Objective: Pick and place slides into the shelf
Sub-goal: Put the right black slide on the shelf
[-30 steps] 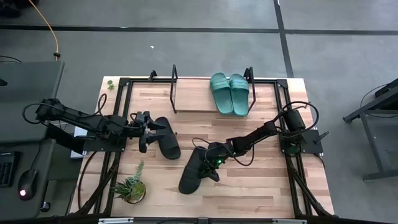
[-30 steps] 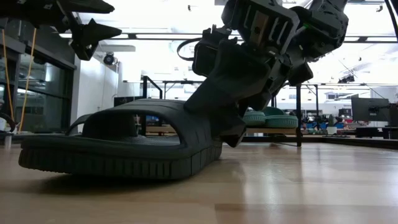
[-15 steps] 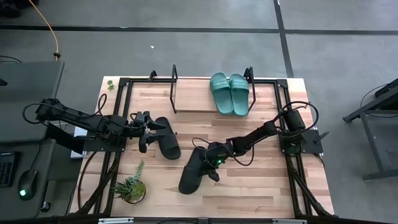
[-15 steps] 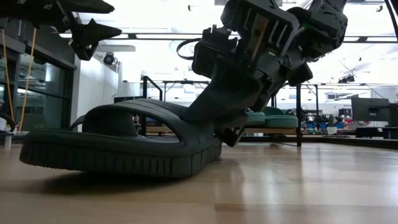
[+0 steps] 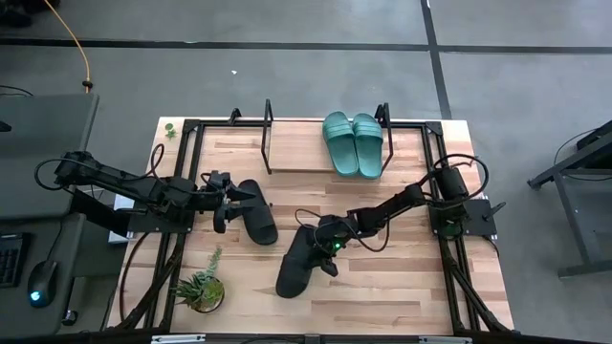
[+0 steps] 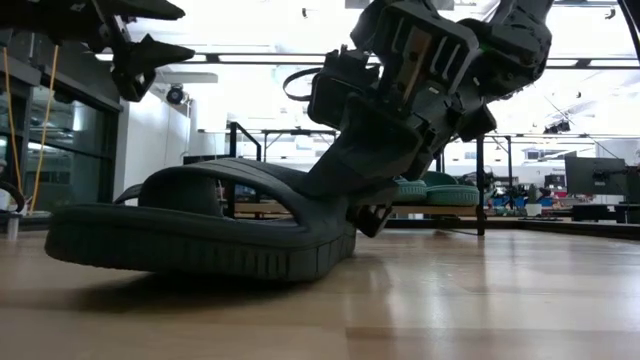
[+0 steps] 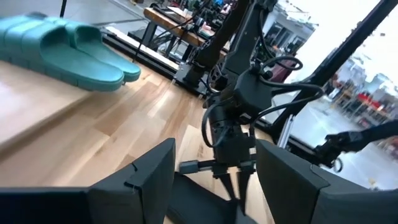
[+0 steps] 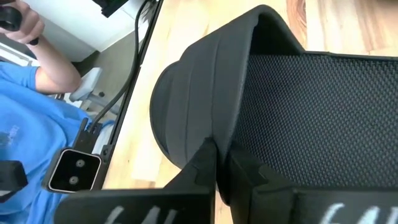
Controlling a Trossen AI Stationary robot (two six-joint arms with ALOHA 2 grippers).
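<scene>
Two teal slides (image 5: pixel 354 143) lie side by side on the shelf's board (image 5: pixel 301 153), soles down, at the table's far side. One black slide (image 5: pixel 256 215) lies flat on the tabletop at centre left. My left gripper (image 5: pixel 222 203) hangs open above its left end, raised off the table. A second black slide (image 5: pixel 298 260) lies toward the table's near edge, and my right gripper (image 5: pixel 328 247) is shut on it at its far end. My right gripper pinches the edge of the black slide's strap (image 8: pixel 208 134) between its two fingers. The fingers slant down from above and from the table's right. The slide is tilted: the end under the gripper (image 6: pixel 335 265) rests on the table and the other end (image 6: pixel 60 240) is raised a little.
A small potted plant (image 5: pixel 201 289) stands near the table's front left. Black wire brackets (image 5: pixel 268 129) stand upright at both ends of the shelf board. A person in a blue shirt (image 8: pixel 31 124) sits beyond the table's edge. Bare wood lies at the front right.
My right gripper has shut on the black slide's strap. The slide has tipped: its end away from the gripper has risen slightly off the table, while the end under the gripper stays down.
</scene>
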